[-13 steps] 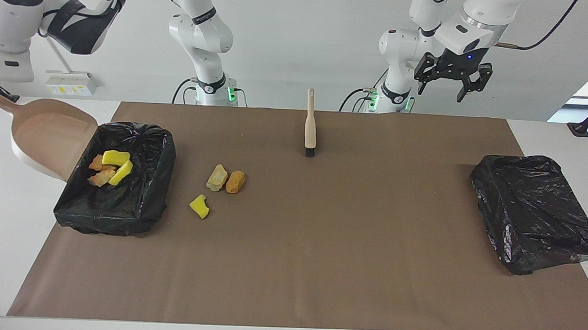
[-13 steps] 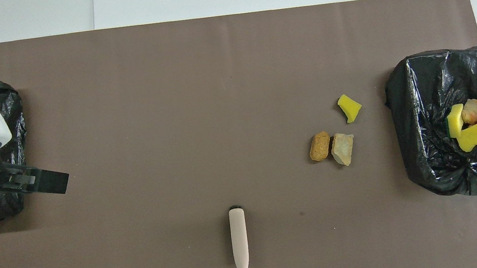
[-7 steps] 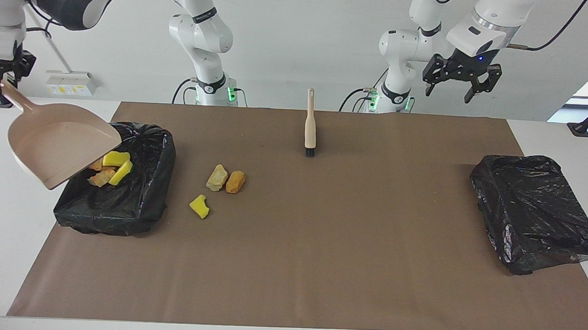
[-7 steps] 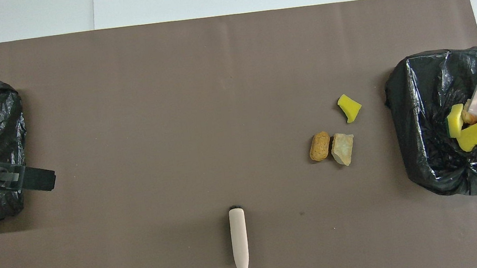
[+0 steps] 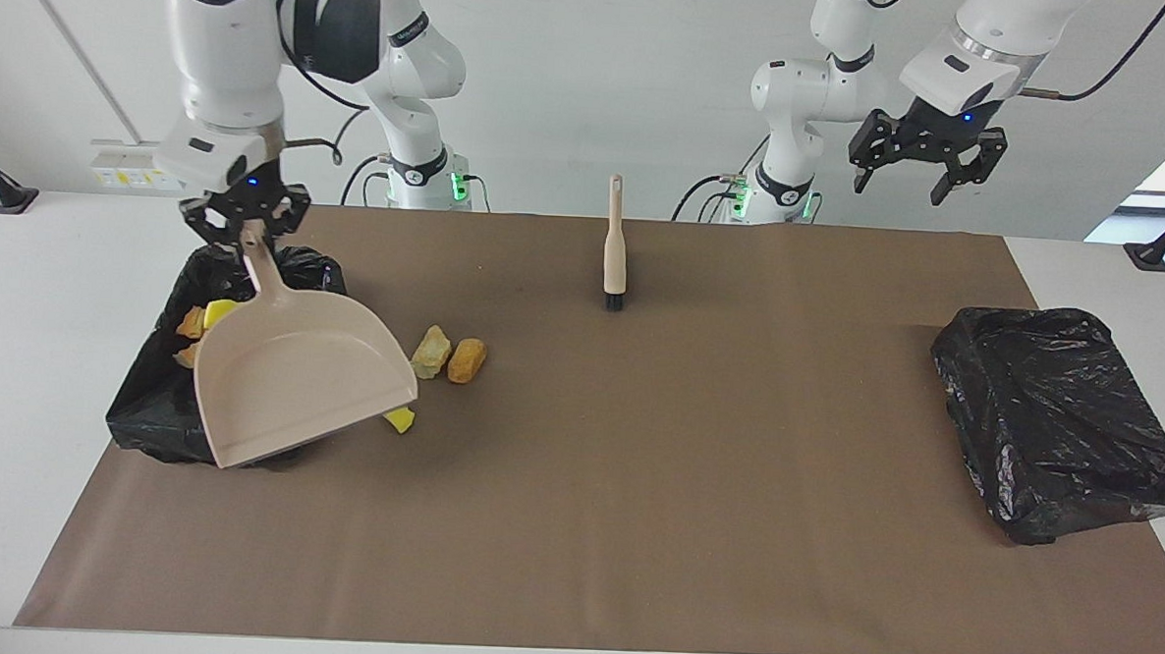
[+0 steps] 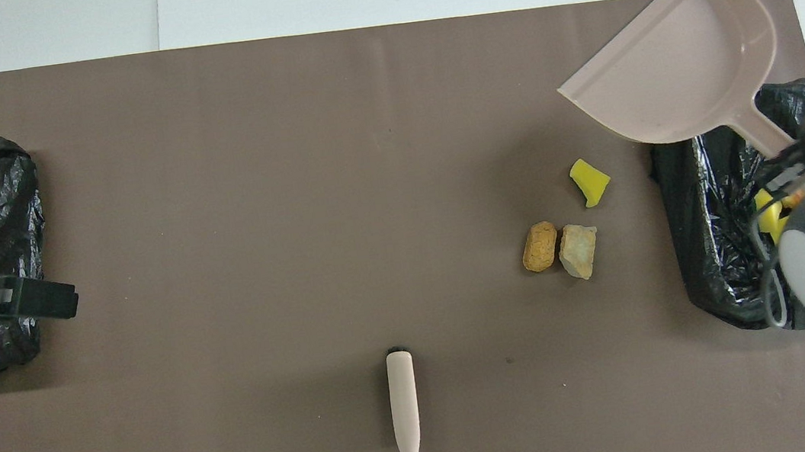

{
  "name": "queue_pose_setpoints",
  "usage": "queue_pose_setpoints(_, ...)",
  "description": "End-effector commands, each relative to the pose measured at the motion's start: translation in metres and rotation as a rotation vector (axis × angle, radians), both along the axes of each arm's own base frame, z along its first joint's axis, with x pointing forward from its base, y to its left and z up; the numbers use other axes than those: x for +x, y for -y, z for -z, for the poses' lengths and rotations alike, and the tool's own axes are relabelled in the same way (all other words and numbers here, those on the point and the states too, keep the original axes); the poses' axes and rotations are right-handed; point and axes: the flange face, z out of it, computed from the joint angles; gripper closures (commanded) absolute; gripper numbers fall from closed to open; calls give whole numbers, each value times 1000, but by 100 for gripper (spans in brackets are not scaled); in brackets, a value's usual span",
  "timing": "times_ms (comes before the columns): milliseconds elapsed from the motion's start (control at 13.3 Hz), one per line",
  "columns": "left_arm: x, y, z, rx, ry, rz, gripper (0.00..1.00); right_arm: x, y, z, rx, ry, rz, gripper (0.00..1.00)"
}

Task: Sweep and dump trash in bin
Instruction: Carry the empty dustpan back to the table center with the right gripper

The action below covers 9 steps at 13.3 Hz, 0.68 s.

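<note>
From where I stand, the right tool [image 5: 248, 236] is clamped narrow on the handle of the beige dustpan [image 5: 295, 373]. It carries the pan tilted, mouth down, in the air over the black-bagged bin [image 5: 141, 411] at the right arm's end of the tabletop. The pan looks empty.

A few yellow and orange scraps [image 5: 201, 320] lie in that bin, partly hidden by the pan. 3 more pieces of trash are on the brown mat [image 6: 253, 198], at about 3 o'clock from its middle in the overhead view:
- a golden-brown bread piece [image 6: 540, 246]
- a pale crust piece [image 6: 579, 251], touching the bread piece
- a yellow sponge chunk [image 6: 589, 181], at 1 o'clock from those 2 and just apart

The left tool [image 5: 900, 189] hangs wide and empty over the second bagged bin [image 5: 1060, 417]; that arm waits.

The brush [image 6: 404, 410] lies at the mat's 6 o'clock in the overhead view, bristles toward the middle, well apart from the scraps.

I'd judge the scraps light. The sponge is soft and springy, likely to skid or tumble, and the bread is crumbly. They are better pushed than pinched. I'd take the brush mid-handle and set the pan's lip flat on the mat beside them.
</note>
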Motion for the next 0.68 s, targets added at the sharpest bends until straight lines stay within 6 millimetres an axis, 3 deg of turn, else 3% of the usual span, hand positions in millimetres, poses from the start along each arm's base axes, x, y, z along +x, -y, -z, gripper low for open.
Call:
queue_pose_setpoints(0,2,-22,-4,-5,-9,-36,0,11,-87,48,92,-14,231,100)
queue_pose_setpoints(75,3,-27,-4,-4,-8,-45,0,13,-122,75,108,-35,302,100)
queue_pose_setpoints(151,3,-28,-4,-4,-8,-49,0,13,-167,90,151,-18,356,100)
queue_pose_setpoints(226,3,-30,-4,-4,-8,-52,0,12,-200,103,183,-18,407,100)
queue_pose_setpoints(452,3,-29,-4,-4,-8,-50,0,9,-284,134,221,-11,561,100)
queue_pose_setpoints(603,3,-30,-4,-4,-8,-52,0,-1,-333,152,231,-18,576,100)
